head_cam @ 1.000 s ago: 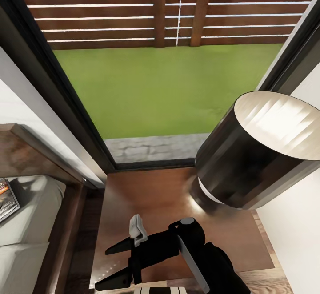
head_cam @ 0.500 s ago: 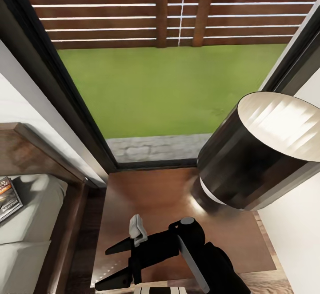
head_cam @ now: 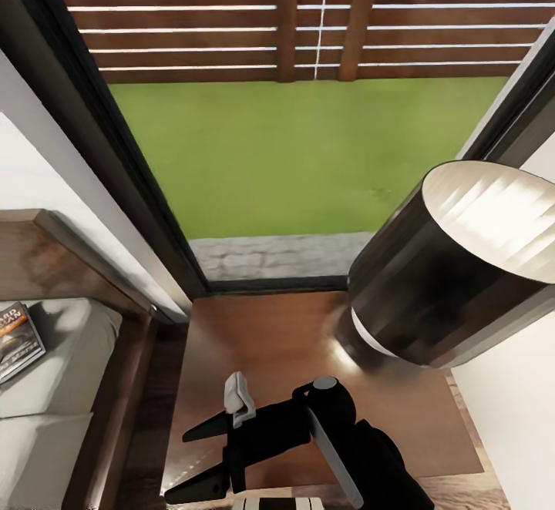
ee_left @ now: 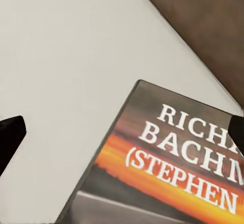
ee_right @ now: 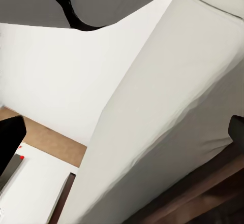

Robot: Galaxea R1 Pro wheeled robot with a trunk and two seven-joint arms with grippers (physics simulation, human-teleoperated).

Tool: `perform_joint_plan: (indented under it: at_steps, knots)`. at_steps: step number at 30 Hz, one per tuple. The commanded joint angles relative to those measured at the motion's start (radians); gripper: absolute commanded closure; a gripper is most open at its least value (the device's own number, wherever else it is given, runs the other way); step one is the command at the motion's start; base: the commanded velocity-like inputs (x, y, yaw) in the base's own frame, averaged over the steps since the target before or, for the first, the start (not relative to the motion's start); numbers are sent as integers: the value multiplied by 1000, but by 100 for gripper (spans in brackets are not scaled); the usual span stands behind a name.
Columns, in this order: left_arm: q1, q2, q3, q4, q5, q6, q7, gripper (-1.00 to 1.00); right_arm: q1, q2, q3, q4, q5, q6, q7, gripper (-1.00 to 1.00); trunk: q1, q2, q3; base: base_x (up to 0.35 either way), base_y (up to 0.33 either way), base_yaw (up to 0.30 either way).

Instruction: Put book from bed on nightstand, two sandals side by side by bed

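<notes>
In the head view, the nightstand [head_cam: 262,356] fills the lower centre of the frame, its glossy brown top bare apart from the lamp [head_cam: 455,263] standing at its right side, black shade tilted toward the camera. Behind it, in the upper half of the frame, a dark-framed window [head_cam: 116,156] looks out on green grass and a slatted wooden fence. At the left edge, the bed [head_cam: 54,387] shows a corner of pale mattress inside its dark wooden frame, and the book [head_cam: 17,340] lies flat on the mattress near the headboard, partly cut by the frame edge.

A black gripper [head_cam: 202,456] sits at the bottom centre of the head view over the front of the nightstand, its jaws spread apart and holding nothing; which arm it belongs to cannot be told.

In the left wrist view, the book [ee_left: 168,168] lies on the mattress in the lower right of the frame, and the left gripper [ee_left: 122,132] has its jaws wide open, one dark tip at each side edge, empty.

In the right wrist view, the right gripper [ee_right: 122,137] likewise has open, empty jaws, with pale mattress and white wall beyond.
</notes>
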Motion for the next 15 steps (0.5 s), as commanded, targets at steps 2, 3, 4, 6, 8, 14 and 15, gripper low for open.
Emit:
perform_joint_plan:
  at_steps: [2, 3, 4, 6, 8, 14, 15]
  knots:
    - [-1, 0, -2, 2, 11, -5, 2, -100, 0, 0, 0, 0, -5, 7, -1, -100, 0, 0, -1, 0, 0, 73]
    - [-1, 0, -2, 3, 12, -5, 2, -100, 0, 0, 0, 0, -5, 7, -1, -100, 0, 0, -1, 0, 0, 42]
    - [0, 0, -2, 4, 12, -4, 1, -100, 0, 0, 0, 0, -5, 7, -1, -100, 0, 0, -2, 0, 0, 27]
    - [0, 0, -1, 12, 12, -2, 1, -100, 0, 0, 0, 0, -5, 7, -1, -100, 0, 0, -2, 0, 0, 13]
    - [-1, 1, -1, 20, 12, -2, 1, -100, 0, 0, 0, 0, -5, 7, -1, -100, 0, 0, -2, 0, 0, 6]
    - [0, 1, 0, 66, 14, 0, -42, -100, 0, 0, 0, 0, -5, 7, -1, -100, 0, 0, -2, 0, 0, 1]
    - [-1, 1, 0, 69, 15, 0, -54, -100, 0, 0, 0, 0, -5, 7, 0, -100, 0, 0, -2, 0, 0, 0]
